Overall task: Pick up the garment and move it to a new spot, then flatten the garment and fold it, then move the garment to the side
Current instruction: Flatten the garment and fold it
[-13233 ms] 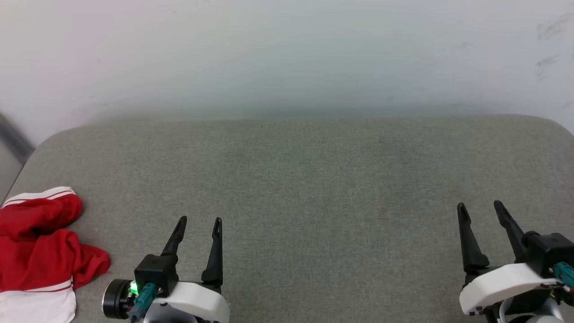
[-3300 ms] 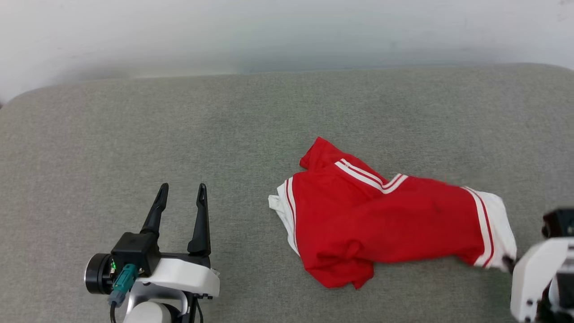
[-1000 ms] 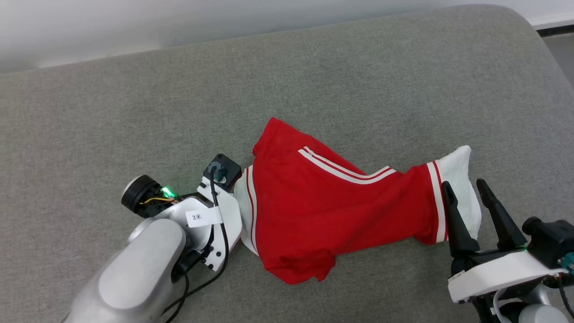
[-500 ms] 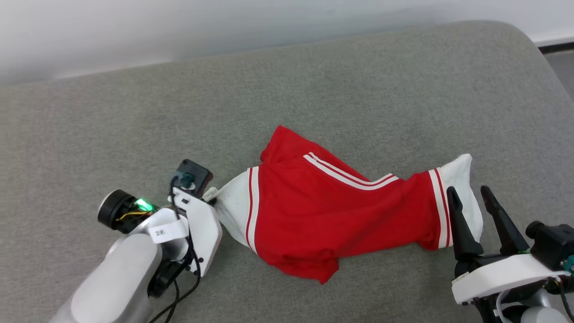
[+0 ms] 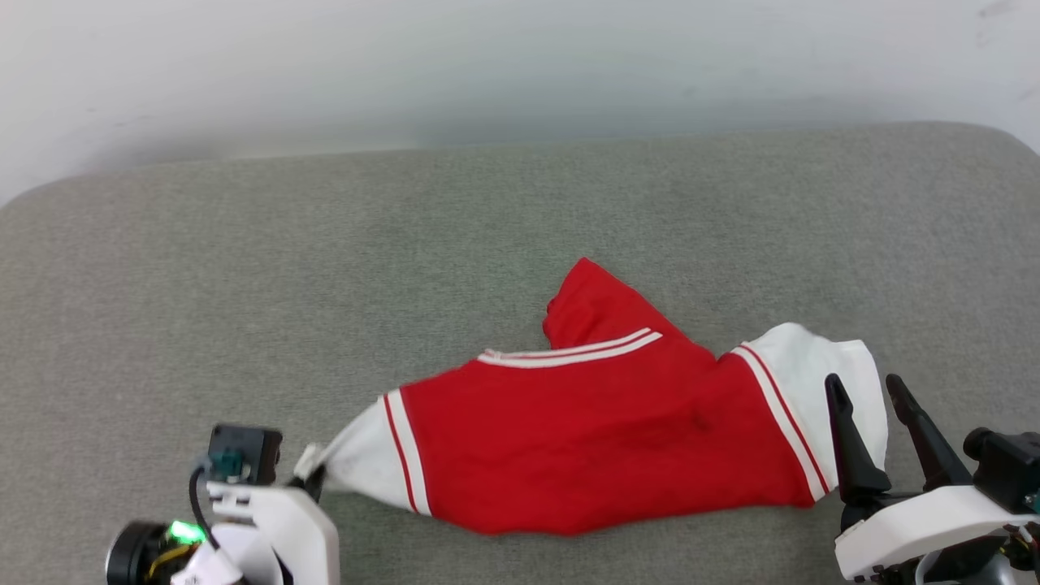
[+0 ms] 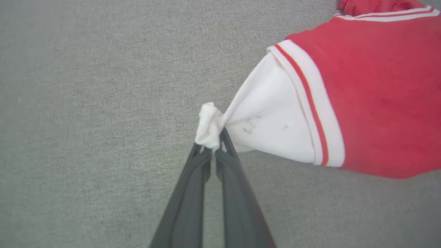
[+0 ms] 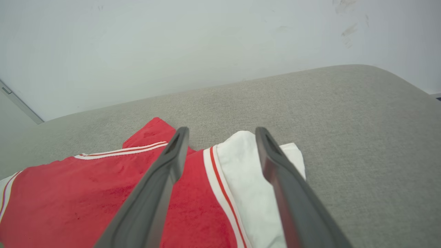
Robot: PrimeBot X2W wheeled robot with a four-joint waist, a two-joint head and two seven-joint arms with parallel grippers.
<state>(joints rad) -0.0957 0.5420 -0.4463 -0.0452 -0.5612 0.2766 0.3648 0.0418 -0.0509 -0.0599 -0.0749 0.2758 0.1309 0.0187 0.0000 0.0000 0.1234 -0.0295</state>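
Observation:
The garment (image 5: pixel 601 431) is a red jersey with white sleeves and striped trim, lying stretched across the grey cushion (image 5: pixel 325 268); no numbers show. My left gripper (image 6: pixel 213 146) is shut on the tip of its white left sleeve (image 6: pixel 272 124), which is pulled into a taut cone. In the head view that gripper (image 5: pixel 313 479) sits at the lower left. My right gripper (image 5: pixel 865 386) stands open over the white right sleeve (image 5: pixel 821 382), fingers apart with nothing between them. The right wrist view shows the same sleeve (image 7: pixel 241 172) between and behind its fingers (image 7: pixel 172 155).
A pale wall (image 5: pixel 520 65) rises behind the cushion. The cushion's rounded right corner (image 5: pixel 1007 146) and left corner (image 5: pixel 32 203) lie near the view's sides. Bare grey fabric stretches beyond and left of the jersey.
My left gripper has pulled the white sleeve leftward and toward me, stretching the jersey flatter and wider. The head camera has shifted too. The right gripper stays open by the other sleeve.

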